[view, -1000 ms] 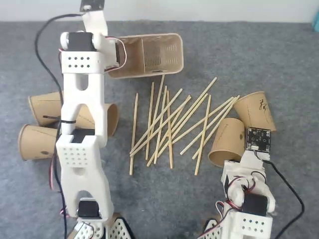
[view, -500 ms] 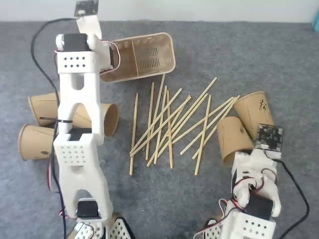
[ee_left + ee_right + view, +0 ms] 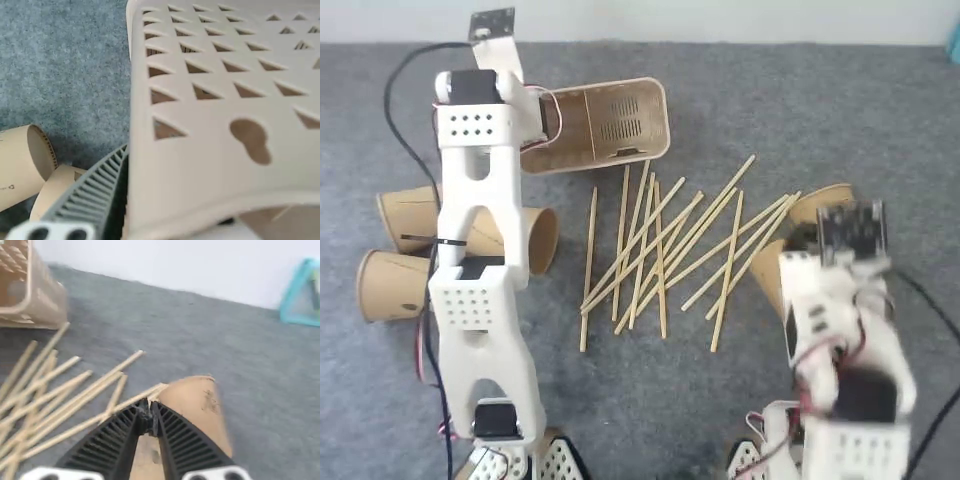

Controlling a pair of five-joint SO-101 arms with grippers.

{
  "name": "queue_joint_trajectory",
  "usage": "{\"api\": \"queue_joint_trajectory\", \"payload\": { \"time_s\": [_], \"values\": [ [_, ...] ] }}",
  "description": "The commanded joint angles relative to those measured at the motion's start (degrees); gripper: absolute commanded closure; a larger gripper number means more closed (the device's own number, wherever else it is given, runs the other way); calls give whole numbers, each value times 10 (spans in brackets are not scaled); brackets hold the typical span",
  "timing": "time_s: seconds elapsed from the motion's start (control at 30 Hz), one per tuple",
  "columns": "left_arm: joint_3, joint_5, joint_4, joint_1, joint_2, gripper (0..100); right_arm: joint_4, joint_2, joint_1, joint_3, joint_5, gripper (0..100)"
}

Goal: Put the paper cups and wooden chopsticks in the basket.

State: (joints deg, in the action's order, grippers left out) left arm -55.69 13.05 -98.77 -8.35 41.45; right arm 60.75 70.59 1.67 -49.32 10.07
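Right gripper (image 3: 150, 416), jaws together, empty, has advanced over a paper cup (image 3: 200, 402) far from the basket (image 3: 615, 118), itself tilted by the clamped-on left gripper (image 3: 542, 118); pickup pending.

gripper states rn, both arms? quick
Left gripper: closed on the wall of the basket.
Right gripper: closed, nothing between the jaws, over a paper cup.

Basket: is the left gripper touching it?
Touching. In the left wrist view the left gripper has its ribbed finger flat against the basket wall, no gap between.
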Motion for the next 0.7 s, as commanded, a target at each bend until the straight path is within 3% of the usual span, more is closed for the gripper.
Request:
{"api": "queue_joint_trajectory", "payload": {
  "time_s": [0.0, 0.33, 0.67],
  "values": [
    [-7, 11, 0, -4, -3, 988, -7, -177, 52, 157, -43, 976],
    [-26, 11, -2, -32, 4, 988, 37, -460, 165, 490, -175, 834],
    [-26, 11, -3, -29, 4, 988, 2, -639, 247, 592, -207, 833]
  ]
}}
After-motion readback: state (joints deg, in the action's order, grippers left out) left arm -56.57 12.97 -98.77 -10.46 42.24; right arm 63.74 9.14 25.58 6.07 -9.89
